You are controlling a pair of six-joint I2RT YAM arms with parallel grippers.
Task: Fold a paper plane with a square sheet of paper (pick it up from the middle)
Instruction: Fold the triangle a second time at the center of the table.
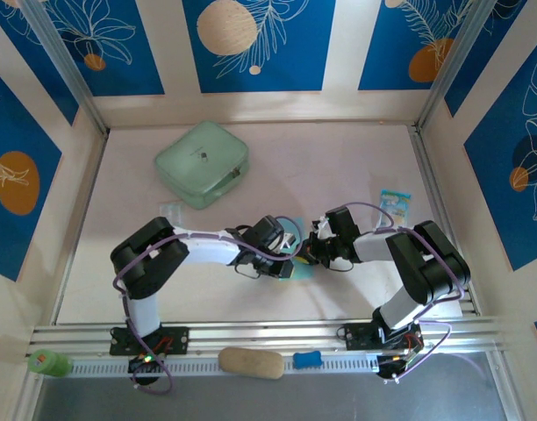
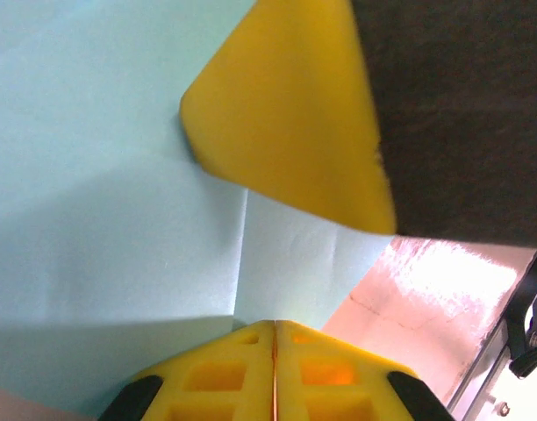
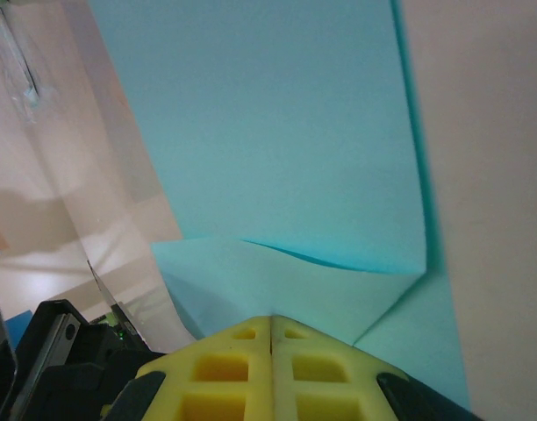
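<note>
thin square paper sheet (image 3: 268, 132): plain light cyan-blue
left fingers (image 2: 238, 351): yellow, black corners
rounded zip case (image 1: 203, 162): mint green
wall panels (image 1: 119, 44): blue, white leaf outlines, orange discs
counter (image 1: 339, 167): pale pinkish white

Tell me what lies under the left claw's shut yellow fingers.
The thin light cyan-blue paper sheet, creased, lies beneath the left claw, with the pale pink table beyond its edge. The patch right under the fingertips is hidden.

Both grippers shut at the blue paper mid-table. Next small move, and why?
Probably drag the shut left gripper along the fold to flatten it: its edge looks lifted off the sheet, and the shut right gripper seems to anchor the sheet.
</note>
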